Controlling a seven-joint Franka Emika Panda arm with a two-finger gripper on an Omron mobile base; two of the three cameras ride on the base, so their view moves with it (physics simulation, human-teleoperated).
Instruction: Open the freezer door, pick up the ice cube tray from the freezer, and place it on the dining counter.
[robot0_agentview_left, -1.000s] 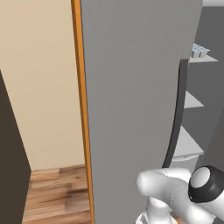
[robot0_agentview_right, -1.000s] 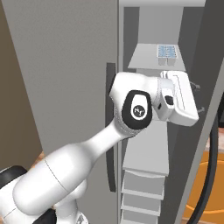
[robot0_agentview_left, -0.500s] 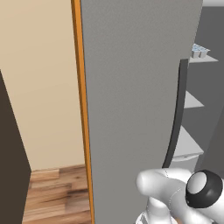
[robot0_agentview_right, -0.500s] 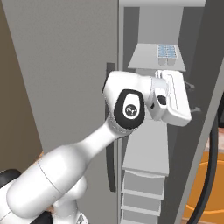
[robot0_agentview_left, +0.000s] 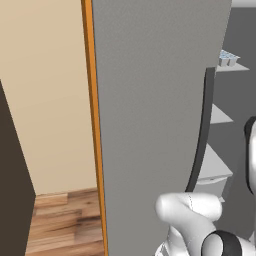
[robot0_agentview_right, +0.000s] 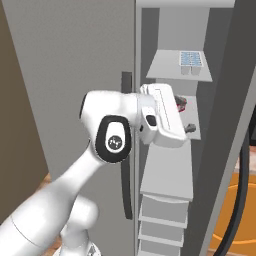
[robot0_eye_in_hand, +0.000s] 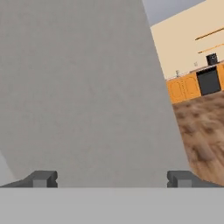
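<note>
Partly hidden: ice cube tray (robot0_agentview_left: 228, 58).

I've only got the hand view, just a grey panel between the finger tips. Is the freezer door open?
Observer: Yes. The right base view shows the tall matte grey freezer door swung open, with the shelves exposed.
Operator: Where's the tray?
Observer: The small light blue-white ice cube tray lies on an upper flat light grey shelf.
Operator: And my gripper?
Observer: The white two-finger gripper is open and empty, in front of the shelves, lower than the tray.
</note>
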